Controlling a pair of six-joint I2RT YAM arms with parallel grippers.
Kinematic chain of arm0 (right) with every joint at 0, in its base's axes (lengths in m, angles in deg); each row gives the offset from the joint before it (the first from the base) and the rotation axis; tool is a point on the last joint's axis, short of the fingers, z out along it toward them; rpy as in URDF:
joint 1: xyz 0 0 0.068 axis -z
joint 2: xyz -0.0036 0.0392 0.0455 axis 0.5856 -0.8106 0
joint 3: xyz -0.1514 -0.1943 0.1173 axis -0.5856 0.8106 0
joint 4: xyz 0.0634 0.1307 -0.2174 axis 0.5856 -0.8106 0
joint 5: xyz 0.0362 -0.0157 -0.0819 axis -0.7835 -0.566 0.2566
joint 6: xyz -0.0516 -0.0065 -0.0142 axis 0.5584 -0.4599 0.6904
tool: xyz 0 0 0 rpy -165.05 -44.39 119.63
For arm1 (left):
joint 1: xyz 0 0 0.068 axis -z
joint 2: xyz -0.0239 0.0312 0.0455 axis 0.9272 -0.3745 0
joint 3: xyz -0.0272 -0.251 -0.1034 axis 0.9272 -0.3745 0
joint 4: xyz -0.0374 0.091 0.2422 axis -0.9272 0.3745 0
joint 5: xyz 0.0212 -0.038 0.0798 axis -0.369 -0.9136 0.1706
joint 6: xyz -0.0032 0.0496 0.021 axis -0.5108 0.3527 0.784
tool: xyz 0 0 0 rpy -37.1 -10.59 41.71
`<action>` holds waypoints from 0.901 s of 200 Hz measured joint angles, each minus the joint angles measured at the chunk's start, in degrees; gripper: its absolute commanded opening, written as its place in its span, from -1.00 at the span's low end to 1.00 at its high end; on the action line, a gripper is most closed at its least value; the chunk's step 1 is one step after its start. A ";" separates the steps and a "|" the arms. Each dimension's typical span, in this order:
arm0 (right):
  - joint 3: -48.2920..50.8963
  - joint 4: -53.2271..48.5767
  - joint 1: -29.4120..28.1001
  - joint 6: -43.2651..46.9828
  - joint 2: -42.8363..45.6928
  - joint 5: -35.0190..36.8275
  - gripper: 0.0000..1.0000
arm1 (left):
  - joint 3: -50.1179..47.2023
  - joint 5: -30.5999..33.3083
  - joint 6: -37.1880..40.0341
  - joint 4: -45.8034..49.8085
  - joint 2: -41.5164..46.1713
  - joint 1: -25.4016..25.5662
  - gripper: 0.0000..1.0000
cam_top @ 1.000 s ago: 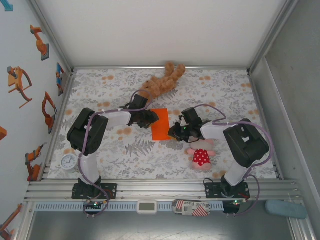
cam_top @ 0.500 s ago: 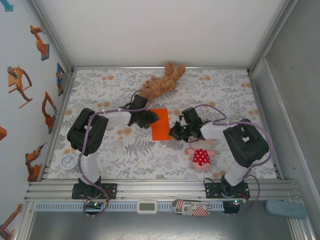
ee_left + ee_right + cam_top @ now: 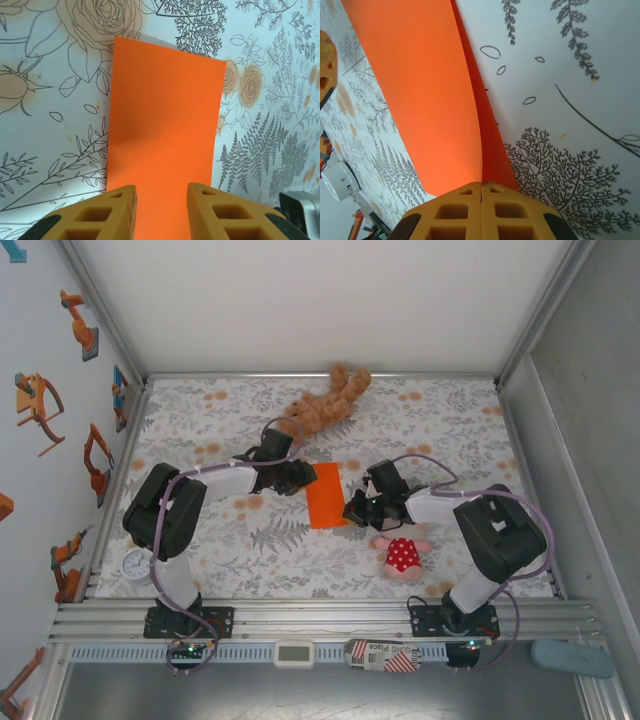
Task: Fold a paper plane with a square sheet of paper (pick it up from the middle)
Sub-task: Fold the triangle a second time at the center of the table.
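Bright, even, diffuse light comes from above. The top view is sharp, its shadows faint and soft. In the left wrist view a dim shadow lies on the square sheet of paper [image 3: 165, 100], just ahead of the slightly soft-focused left gripper [image 3: 161, 200].

The two yellow ribbed fingers of the right gripper [image 3: 481, 186] are pressed together on the near edge of the thin bright orange paper sheet [image 3: 420, 90]. The sheet's two layers part along a fold. It lies over a white tablecloth printed with grey leaves [image 3: 570, 75].
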 measured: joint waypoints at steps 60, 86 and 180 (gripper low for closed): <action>0.00 0.02 0.00 0.00 1.20 0.07 -1.00 | 1.46 -1.25 0.50 0.61 -3.85 0.44 -0.42; -0.02 0.61 0.00 0.02 1.20 -1.01 -1.00 | 3.52 -1.64 0.85 2.08 -5.44 1.05 -0.44; -5.77 6.93 -0.37 -0.17 -4.55 -4.39 -1.00 | 3.76 -1.51 1.27 3.19 -5.55 1.16 -0.57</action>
